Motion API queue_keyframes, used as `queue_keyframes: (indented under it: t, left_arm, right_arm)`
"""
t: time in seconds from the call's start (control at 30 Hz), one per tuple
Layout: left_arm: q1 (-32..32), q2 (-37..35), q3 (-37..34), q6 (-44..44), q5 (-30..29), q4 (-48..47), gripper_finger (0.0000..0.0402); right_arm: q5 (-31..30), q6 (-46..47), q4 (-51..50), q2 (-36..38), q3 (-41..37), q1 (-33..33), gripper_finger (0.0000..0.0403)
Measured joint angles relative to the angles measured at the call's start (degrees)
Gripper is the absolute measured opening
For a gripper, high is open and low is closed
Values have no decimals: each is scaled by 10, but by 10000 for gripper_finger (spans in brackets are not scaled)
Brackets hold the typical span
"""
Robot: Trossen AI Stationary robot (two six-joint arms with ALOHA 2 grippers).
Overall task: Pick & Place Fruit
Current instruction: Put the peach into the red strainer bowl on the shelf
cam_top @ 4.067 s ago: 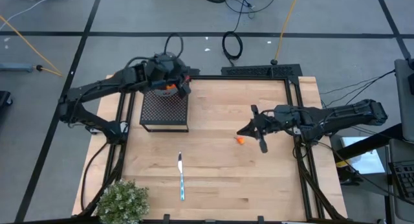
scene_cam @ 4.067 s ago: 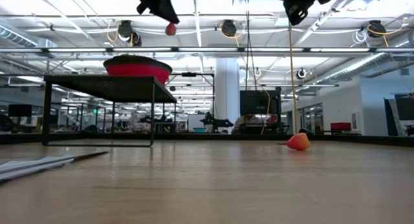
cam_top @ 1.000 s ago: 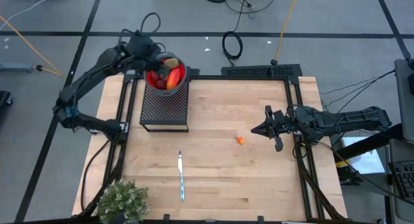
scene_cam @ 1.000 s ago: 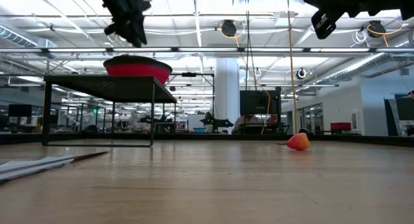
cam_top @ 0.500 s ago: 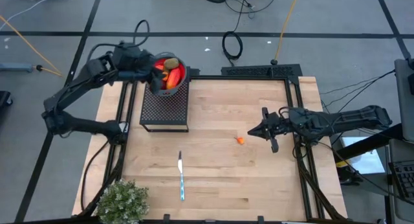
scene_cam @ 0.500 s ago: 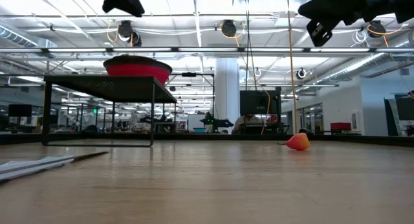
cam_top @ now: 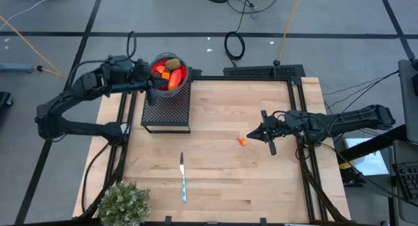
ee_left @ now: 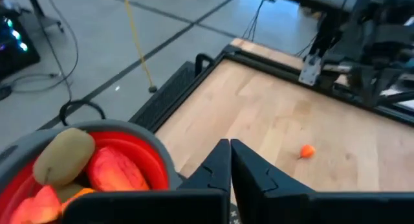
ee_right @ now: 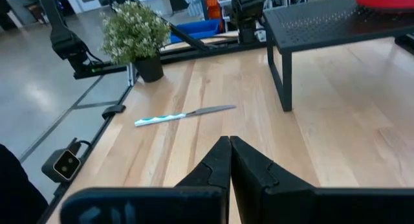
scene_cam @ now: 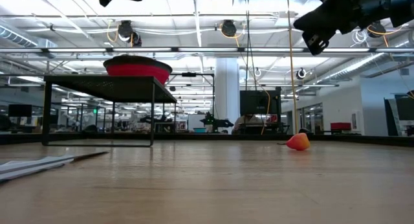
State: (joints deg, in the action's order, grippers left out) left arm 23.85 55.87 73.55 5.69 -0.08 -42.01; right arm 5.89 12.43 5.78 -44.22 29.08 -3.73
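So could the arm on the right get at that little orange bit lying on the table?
Probably yes. The right gripper, shut, hovers just beside the orange piece, and only bare wooden table lies around it. It would need to open first.

light is bright and even, coming from ceiling lamps [scene_cam: 226, 28] that glare in the low view against a pale ceiling. the wooden table [cam_top: 222, 167] is evenly lit, with only soft, short shadows under the black mesh stand [cam_top: 166, 112]. in the low view the nearest tabletop is out of focus. both wrist views look soft, slightly blurred and stretched towards their edges.
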Motion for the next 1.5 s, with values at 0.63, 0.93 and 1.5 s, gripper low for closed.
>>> queue_keyframes:
  t: [0.63,0.93,1.5]
  left_arm:
    - [-58,-221,-264,43,-5,165,5]
    - [-60,-286,-316,51,-5,168,13]
    - [-60,-313,-347,45,1,166,14]
  right_arm:
    - [3,4,-245,-141,119,-1,0]
    - [4,4,-425,-249,255,-1,0]
    - [37,57,-464,-382,303,8,98]
